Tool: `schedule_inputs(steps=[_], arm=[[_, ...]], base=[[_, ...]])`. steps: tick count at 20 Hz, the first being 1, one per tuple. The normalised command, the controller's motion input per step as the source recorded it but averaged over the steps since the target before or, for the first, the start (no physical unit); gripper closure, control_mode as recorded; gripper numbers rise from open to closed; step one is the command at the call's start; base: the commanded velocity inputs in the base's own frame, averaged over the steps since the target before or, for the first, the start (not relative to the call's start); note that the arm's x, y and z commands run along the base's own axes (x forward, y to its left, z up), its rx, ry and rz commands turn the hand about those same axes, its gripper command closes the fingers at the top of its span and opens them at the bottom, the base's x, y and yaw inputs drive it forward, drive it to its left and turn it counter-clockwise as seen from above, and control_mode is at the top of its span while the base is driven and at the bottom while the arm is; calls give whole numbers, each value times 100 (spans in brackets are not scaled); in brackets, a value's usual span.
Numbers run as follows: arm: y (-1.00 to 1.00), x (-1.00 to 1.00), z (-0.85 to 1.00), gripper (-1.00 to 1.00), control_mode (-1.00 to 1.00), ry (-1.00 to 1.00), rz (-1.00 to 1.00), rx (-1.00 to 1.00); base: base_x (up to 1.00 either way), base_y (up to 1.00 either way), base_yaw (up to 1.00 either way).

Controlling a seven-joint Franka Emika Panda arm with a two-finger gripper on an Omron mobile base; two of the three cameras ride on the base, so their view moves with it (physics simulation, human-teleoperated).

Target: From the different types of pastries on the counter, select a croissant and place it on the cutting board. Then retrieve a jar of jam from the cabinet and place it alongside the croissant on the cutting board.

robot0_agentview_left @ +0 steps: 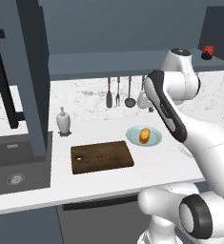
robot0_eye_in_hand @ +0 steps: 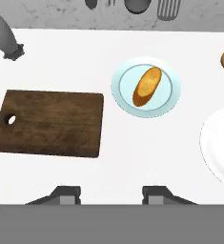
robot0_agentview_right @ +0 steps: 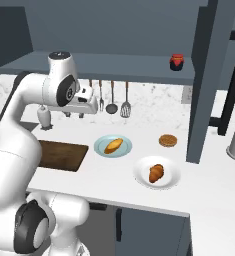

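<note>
Well right of spread pincer (robot0_eye_in_hand: 112, 193), croissant (robot0_agentview_right: 156, 173) on white plate (robot0_agentview_right: 140, 172); apart

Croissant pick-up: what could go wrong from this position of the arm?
1. The open gripper hangs nearer the bun on the blue plate than the croissant on the white plate, so it may grab the wrong pastry.
2. The white plate sits fairly near the front edge of the counter; a poor grip could push the croissant off.
</note>
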Motion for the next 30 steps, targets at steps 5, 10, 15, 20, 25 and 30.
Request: schedule_inputs(steps=[5,10,15,20,25,30], arm=[[-5,-17,1,-100,-100,-22,-9,0],[-3,-9,4,-100,-100,-23,-11,0],[-2,10,35,-100,-100,-21,-6,0],[-4,21,98,-100,-100,-37,-16,0],[-5,17,50,-100,-100,-23,-12,0],[-5,1,5,-100,-100,-1,0,-1]], base=[[0,0,0],[0,0,0],[0,0,0],[0,0,0],[0,0,0],[0,0,0]])
